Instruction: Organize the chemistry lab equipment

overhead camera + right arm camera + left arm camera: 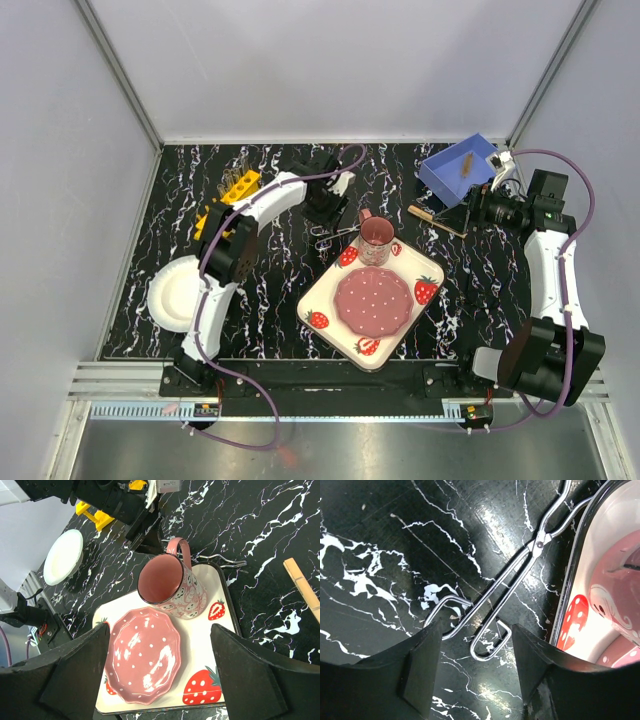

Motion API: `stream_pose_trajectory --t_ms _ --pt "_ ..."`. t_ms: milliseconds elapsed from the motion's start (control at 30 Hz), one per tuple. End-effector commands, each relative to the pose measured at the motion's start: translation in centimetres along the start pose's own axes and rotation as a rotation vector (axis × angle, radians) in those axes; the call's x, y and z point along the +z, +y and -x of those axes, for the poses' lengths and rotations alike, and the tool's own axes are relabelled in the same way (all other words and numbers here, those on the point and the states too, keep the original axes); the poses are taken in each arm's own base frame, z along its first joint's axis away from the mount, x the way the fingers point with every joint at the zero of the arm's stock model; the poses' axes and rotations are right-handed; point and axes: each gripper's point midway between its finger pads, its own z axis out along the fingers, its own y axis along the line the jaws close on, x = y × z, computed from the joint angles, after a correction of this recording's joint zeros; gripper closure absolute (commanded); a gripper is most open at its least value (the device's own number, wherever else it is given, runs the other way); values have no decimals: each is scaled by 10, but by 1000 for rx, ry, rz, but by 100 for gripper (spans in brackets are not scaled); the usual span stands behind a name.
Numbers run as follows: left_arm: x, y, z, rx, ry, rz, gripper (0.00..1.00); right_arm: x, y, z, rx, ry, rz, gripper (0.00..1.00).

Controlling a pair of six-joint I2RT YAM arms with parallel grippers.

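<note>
Left gripper (474, 650) straddles small metal loop-handled scissors (517, 570), jaws spread.
Centre over both loops before closing; right gripper (160, 635) spread, empty.

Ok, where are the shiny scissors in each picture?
Top external: scissors just left of the pink mug, beside the strawberry tray.
Left wrist: middle of the picture, running diagonally.
Right wrist: near the top, behind the mug.
Shared landmark: the strawberry tray, in all three.
</note>
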Motion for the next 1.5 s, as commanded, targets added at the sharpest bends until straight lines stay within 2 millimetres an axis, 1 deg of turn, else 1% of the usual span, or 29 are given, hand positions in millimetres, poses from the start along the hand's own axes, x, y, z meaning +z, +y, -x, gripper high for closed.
stream_pose_trajectory --t_ms 0,100,433,467,600,700,800,833,900,967,1000,1033,1100,1133,1200,1233,1300,1333,1367,1400,1433,1467 --pt "4 -16 21 33 -61 -39 40 1 2 4 -24 -13 21 13" --pt "8 -19 17 53 -48 -18 43 2 2 4 -21 -12 20 13" --pt "18 -5 -5 68 12 61 51 3 -1 2 -10 -5 18 13" --pt "18 -4 -7 66 15 67 54 3 -2 1 -9 -4 15 13" --pt "19 3 -13 68 32 102 55 4 -3 1 -3 -2 17 13" --pt "20 4 -18 72 44 108 55 4 -4 0 1 1 19 13" --pt "18 7 -21 73 50 123 60 4 -4 -1 2 2 16 13" --pt "19 8 -26 72 61 128 60 4 -5 0 1 1 15 13" --pt "15 10 -28 65 61 142 62 4 -5 0 -1 2 13 13" --pt "15 12 -36 51 77 153 65 4 -6 -1 -1 3 8 13" --pt "9 13 -34 44 61 168 67 4 -6 -1 -3 3 8 13" --pt "10 14 -44 33 78 174 69 4 -6 -1 -1 4 7 13" --pt "7 17 -48 5 68 178 71 4 -6 -1 -1 4 6 13" --pt "3 21 -54 -26 71 205 71 4 -6 -1 -1 5 7 13" --pt "-2 26 -59 -74 63 217 73 4 -6 -1 -1 5 6 13" --pt "-6 26 -67 -89 69 219 73 4 -6 -1 -3 5 6 13" --pt "-9 30 -74 -134 66 228 73 4 -6 -2 -3 7 6 13" --pt "-10 31 -87 -151 86 232 73 4 -6 -2 -3 7 6 13" --pt "-15 31 -85 -175 61 236 73 4 -6 -2 -3 6 6 13" --pt "-19 32 -88 -195 54 243 73 4 -6 -2 -3 7 8 13" --pt "-19 33 -99 -213 69 245 73 4 -6 -2 -3 7 8 13" --pt "-26 32 -97 -242 41 246 73 4 -6 -3 -1 9 9 13"
